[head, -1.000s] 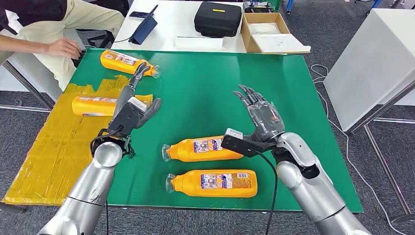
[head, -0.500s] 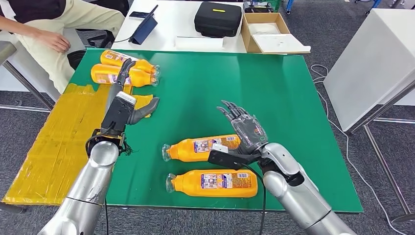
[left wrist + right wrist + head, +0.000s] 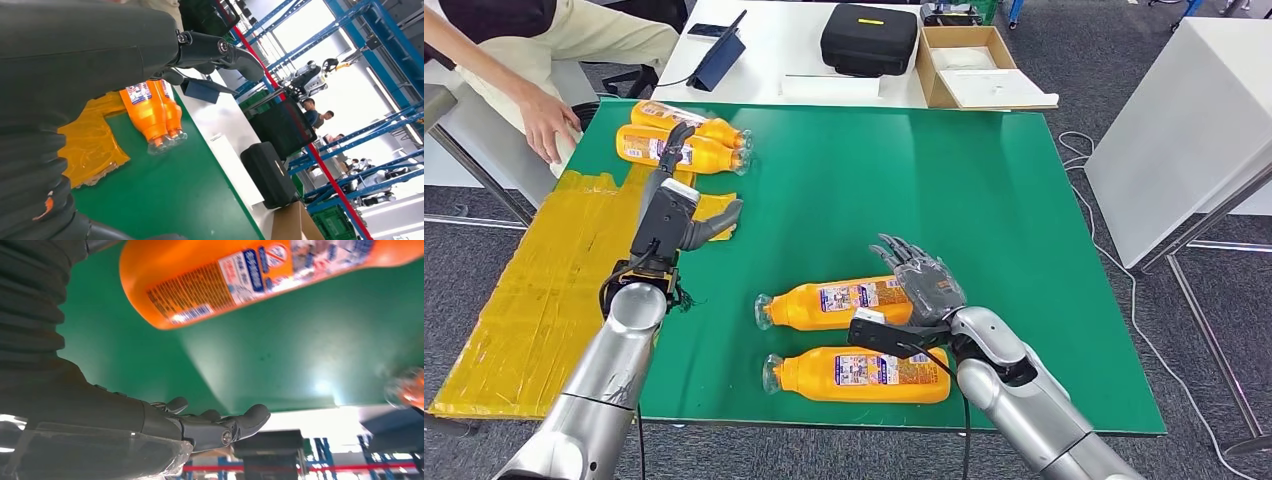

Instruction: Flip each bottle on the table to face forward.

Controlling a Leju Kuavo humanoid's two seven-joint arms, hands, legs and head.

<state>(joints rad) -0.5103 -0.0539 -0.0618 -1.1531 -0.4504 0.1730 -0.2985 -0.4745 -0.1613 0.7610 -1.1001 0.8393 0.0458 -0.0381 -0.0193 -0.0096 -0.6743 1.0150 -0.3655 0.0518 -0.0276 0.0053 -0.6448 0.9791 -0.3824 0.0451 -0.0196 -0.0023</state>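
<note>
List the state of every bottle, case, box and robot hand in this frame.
Two far orange bottles: lying side by side, touching, caps right.
Middle orange bottle: lying, cap left.
Near orange bottle: lying, cap left.
Left robot hand: open, empty.
Right robot hand: open, over the middle bottle's base.
Black case: closed.
Cardboard box: open.

Four orange bottles of glossy plastic with printed paper-like labels and clear caps. Table top matt green, smooth, with a soft sheen patch in the right wrist view. Yellow sheet crinkled, shiny plastic film. Arms brushed silver metal; left hand dark grey matt plastic, ribbed rubbery cover; right hand fingers same. Black case matt, fabric-like. Cardboard box plain brown.
</note>
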